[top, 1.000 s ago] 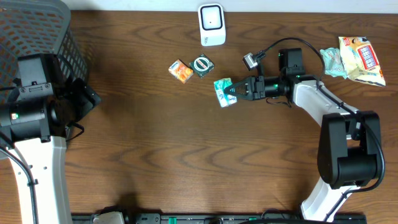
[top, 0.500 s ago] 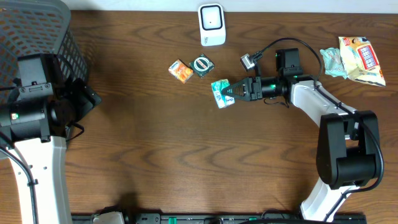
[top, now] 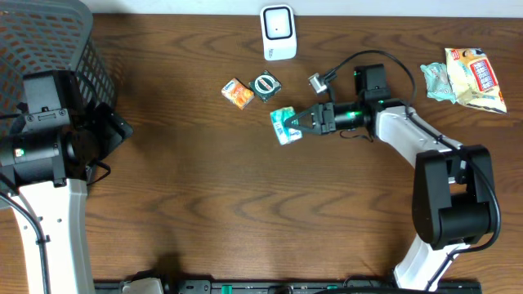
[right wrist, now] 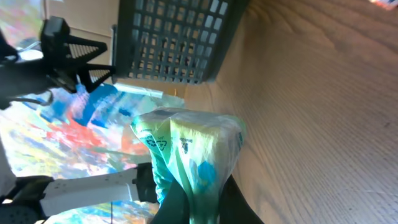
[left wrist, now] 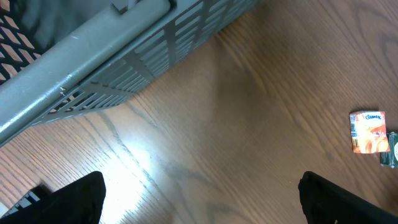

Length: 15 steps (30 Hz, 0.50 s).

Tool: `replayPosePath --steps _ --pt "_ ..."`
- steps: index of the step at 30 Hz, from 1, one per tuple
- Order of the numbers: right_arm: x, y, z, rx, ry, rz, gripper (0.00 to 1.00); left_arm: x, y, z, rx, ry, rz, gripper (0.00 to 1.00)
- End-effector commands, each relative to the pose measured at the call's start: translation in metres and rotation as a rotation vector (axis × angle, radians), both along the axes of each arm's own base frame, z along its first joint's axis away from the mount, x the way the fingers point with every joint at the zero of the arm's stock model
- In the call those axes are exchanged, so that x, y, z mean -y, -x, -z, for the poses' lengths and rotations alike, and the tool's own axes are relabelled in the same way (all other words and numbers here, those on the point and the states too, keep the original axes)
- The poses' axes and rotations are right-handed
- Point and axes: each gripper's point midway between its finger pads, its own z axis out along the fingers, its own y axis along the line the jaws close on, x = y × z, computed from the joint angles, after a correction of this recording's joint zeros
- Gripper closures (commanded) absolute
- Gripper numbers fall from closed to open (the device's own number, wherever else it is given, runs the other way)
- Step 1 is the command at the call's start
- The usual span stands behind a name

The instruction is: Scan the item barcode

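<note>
Tissue packet point(top: 283, 126), green and white, sits pinched in the right gripper point(top: 306, 122) over the upper middle of the wooden table point(top: 245, 212). The jaws are closed hard on one end of it. In the right wrist view the packet stands out past the fingertips, its film creased where they bite. Whether its far end touches the wood cannot be told from either view.

Just up and to the left of it on the overhead lies a dark green pack with a round mark point(top: 265, 86). Touching that one's left side is an orange Kleenex pack point(top: 238, 93). The held packet is near the dark green pack but apart from it.

White barcode scanner point(top: 278, 33) stands at the far edge of the table, above these packs and well apart from the held packet.

The right arm reaches in from the right side, with a cable point(top: 372, 57) looping over its wrist. Beyond it, at the far right edge, lie a red-and-cream snack bag point(top: 476, 77) and a pale green wrapper point(top: 436, 80) beside it.

Left gripper point(left wrist: 202, 196) hangs over bare wood with jaws spread fully wide, holding nothing. It is next to the grey plastic basket point(left wrist: 124, 56) at the table's far left corner.
</note>
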Motion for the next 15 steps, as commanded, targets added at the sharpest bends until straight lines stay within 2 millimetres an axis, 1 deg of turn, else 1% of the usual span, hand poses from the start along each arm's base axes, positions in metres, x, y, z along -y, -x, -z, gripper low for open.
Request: replayPosePath --steps 1,5,7,11,15 --pt "-0.005 0.002 -0.004 0.015 0.02 0.001 0.99 -0.001 0.0 -0.001 0.003 0.001 -0.013 0.02" --pt "-0.006 0.001 0.0 0.02 0.046 0.012 0.99 -0.001 0.0 -0.001 0.003 0.001 -0.013 0.02" --pt "-0.006 -0.004 0.009 0.013 0.098 0.043 0.99 -0.001 0.0 -0.001 0.003 0.001 -0.013 0.02" --pt "-0.004 -0.011 0.038 -0.021 0.27 0.123 0.99 -0.001 0.0 -0.001 0.003 0.001 -0.013 0.02" --pt "-0.001 -0.013 0.068 -0.035 0.455 0.188 0.99 -0.001 0.0 -0.001 0.003 0.001 -0.013 0.02"
